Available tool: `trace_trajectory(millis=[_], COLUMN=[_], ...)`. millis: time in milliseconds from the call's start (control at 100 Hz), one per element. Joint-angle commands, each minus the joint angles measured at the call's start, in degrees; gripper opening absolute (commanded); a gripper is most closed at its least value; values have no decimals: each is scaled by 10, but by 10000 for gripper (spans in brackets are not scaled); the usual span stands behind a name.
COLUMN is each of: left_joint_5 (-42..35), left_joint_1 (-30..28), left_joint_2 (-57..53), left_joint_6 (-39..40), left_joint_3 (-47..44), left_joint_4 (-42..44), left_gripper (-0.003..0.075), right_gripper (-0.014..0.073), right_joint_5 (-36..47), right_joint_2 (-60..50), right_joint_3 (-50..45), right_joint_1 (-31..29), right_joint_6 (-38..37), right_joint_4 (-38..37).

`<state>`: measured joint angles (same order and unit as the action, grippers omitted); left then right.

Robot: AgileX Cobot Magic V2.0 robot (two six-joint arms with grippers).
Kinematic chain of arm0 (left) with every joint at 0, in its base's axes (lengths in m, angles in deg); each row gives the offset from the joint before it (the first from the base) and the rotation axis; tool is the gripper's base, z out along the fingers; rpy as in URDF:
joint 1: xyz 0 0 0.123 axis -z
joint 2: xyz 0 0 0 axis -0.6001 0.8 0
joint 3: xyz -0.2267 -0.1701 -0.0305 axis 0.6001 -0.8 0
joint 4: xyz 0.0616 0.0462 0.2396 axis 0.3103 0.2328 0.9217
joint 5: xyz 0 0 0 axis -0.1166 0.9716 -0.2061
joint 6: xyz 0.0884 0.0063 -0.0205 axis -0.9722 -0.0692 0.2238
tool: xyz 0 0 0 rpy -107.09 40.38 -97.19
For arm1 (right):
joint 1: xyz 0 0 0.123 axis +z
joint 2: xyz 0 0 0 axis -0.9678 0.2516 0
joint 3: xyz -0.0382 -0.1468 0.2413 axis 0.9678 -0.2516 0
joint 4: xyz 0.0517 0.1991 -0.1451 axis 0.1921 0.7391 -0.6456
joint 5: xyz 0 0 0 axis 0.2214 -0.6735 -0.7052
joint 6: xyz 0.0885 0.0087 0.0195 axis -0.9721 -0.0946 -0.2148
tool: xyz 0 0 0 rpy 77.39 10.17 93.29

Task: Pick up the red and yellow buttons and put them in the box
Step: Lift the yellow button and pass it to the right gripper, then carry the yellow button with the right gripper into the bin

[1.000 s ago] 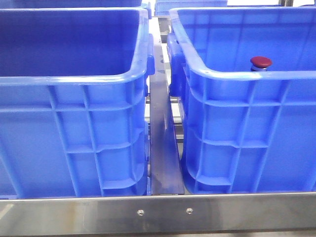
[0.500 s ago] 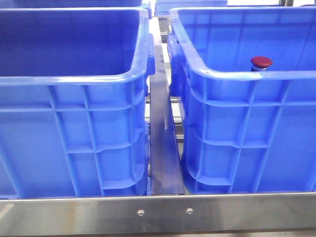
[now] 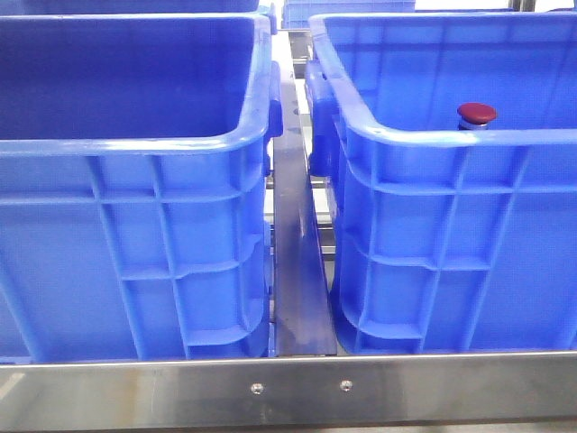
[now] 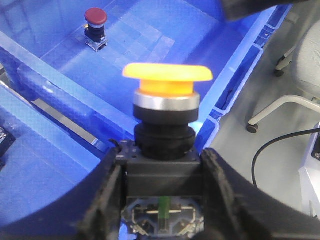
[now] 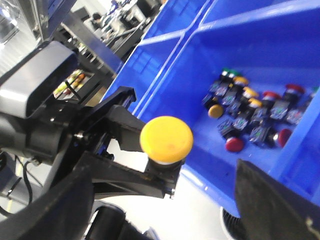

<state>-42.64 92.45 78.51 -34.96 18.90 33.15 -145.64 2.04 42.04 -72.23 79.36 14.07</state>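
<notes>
Left gripper (image 4: pixel 162 187) pinching the yellow button (image 4: pixel 166 80) by its black base, cap up, above the blue box (image 4: pixel 150 40) where the red button (image 4: pixel 95 20) already stands. Right gripper's fingers (image 5: pixel 272 200) spread wide, nothing between them, a heap of spare buttons (image 5: pixel 252 117) beyond.
</notes>
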Motion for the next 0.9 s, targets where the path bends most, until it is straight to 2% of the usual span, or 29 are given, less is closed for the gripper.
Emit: trace_trajectory(millis=[0, 250, 460, 560, 680, 730, 820, 890], left_joint_5=[-45, -45, -45, -45, -41, -40, -33, -25], left_joint_1=[5, 5, 5, 5, 5, 5, 5, 5], left_joint_2=[-11, -11, -11, -11, -11, -11, -11, -11], left_joint_6=[0, 0, 0, 0, 0, 0, -2, -6], left_joint_3=[17, 17, 17, 17, 17, 17, 17, 17], left_joint_4=[-4, -4, -4, -4, -4, -4, 1, 7], left_gripper=[-19, -19, -19, -19, -19, -18, 13, 112], right_gripper=[595, 595, 583, 480, 251, 181, 142, 142], right_joint_5=[3, 50, 55, 56, 56, 55, 55, 56], right_joint_2=[22, 96, 149, 162, 164, 164, 164, 164], right_joint_3=[29, 64, 97, 109, 112, 112, 112, 112], right_joint_1=[22, 103, 153, 168, 171, 171, 171, 171], right_joint_6=[4, 11, 22, 23, 23, 24, 28, 35], right_joint_4=[50, 51, 53, 55, 54, 52, 48, 46])
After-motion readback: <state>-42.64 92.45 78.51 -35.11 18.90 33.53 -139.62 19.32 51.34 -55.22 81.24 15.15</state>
